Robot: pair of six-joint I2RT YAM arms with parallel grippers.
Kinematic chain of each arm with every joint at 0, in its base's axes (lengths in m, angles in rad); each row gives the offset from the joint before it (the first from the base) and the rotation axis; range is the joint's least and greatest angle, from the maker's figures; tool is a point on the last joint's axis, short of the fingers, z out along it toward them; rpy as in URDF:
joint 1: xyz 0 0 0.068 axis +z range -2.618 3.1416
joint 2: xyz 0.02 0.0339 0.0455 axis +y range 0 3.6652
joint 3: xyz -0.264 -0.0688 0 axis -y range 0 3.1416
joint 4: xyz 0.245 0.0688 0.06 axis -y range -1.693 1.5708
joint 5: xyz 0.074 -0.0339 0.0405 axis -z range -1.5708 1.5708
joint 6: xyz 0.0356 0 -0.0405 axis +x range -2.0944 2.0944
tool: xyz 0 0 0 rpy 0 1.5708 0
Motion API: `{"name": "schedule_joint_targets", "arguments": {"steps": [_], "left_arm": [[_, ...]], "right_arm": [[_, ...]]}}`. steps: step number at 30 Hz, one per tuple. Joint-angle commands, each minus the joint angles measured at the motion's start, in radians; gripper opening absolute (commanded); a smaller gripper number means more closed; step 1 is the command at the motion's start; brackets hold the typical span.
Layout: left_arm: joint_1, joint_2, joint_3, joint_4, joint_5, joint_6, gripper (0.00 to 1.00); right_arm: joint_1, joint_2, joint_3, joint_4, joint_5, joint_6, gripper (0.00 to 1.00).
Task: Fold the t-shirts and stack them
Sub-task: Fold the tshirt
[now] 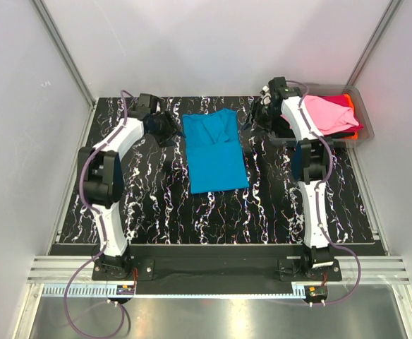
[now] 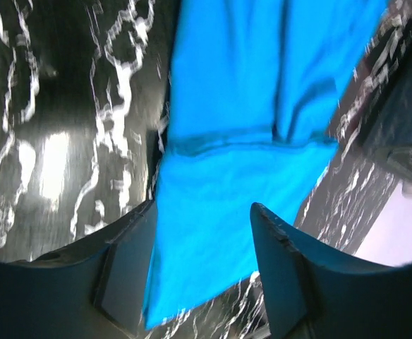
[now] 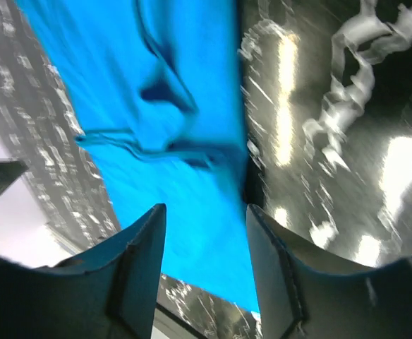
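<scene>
A turquoise-blue t-shirt lies flat on the black marbled table, folded into a long narrow strip with a sleeve layer across its far half. My left gripper stands open at the shirt's far left edge, and in the left wrist view the left gripper has the blue cloth lying below its spread fingers, ungripped. At the far right edge my right gripper is open too. The right wrist view shows the right gripper spread above the shirt. A pink t-shirt tops a pile in the bin.
The clear grey plastic bin stands at the back right corner, just behind the right arm, with magenta and orange cloth under the pink. White walls and metal frame posts enclose the table on three sides.
</scene>
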Motion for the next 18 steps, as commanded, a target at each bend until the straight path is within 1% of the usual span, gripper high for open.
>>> {"name": "schedule_joint_targets", "arguments": {"steps": [1, 2, 3, 4, 5, 6, 7, 8, 9, 10, 11, 12, 13, 15, 18], "left_arm": [[-0.031, -0.164, -0.090, -0.007, 0.024, 0.056, 0.58], [-0.044, -0.198, -0.113, -0.007, 0.030, 0.065, 0.57], [-0.076, -0.215, -0.136, -0.005, 0.038, 0.074, 0.54], [-0.096, -0.229, -0.184, 0.004, 0.049, 0.074, 0.53], [-0.114, -0.241, -0.208, 0.016, 0.053, 0.071, 0.52], [-0.155, -0.261, -0.236, 0.032, 0.059, 0.060, 0.51], [-0.174, -0.267, -0.286, 0.062, 0.052, 0.053, 0.49], [-0.191, -0.272, -0.307, 0.073, 0.046, 0.045, 0.47], [-0.218, -0.269, -0.342, 0.091, 0.037, 0.027, 0.45], [-0.229, -0.267, -0.356, 0.101, 0.036, 0.020, 0.44], [-0.237, -0.264, -0.366, 0.107, 0.021, 0.016, 0.43], [-0.249, -0.258, -0.374, 0.114, 0.012, 0.011, 0.43], [-0.252, -0.242, -0.382, 0.118, 0.009, 0.011, 0.42], [-0.254, -0.225, -0.383, 0.124, 0.010, 0.010, 0.40], [-0.254, -0.212, -0.393, 0.125, -0.002, 0.008, 0.39]], "right_arm": [[-0.004, -0.154, -0.076, -0.088, 0.095, -0.055, 0.57], [-0.003, -0.178, -0.108, -0.087, 0.109, -0.065, 0.57], [-0.001, -0.228, -0.180, -0.082, 0.111, -0.068, 0.57], [0.003, -0.256, -0.221, -0.076, 0.111, -0.071, 0.56], [0.018, -0.284, -0.266, -0.050, 0.099, -0.072, 0.55], [0.026, -0.342, -0.363, -0.032, 0.091, -0.071, 0.54], [0.037, -0.376, -0.419, -0.007, 0.085, -0.068, 0.52], [0.045, -0.408, -0.477, 0.055, 0.059, -0.051, 0.50], [0.055, -0.466, -0.596, 0.133, 0.007, -0.019, 0.44], [0.057, -0.494, -0.658, 0.134, 0.007, -0.019, 0.40], [0.057, -0.514, -0.714, 0.204, -0.039, 0.019, 0.34], [0.057, -0.539, -0.796, 0.227, -0.056, 0.029, 0.27], [0.057, -0.546, -0.832, 0.247, -0.073, 0.041, 0.14], [0.060, -0.559, -0.915, 0.304, -0.110, 0.072, 0.10], [0.074, -0.559, -0.981, 0.347, -0.115, 0.081, 0.08]]}}
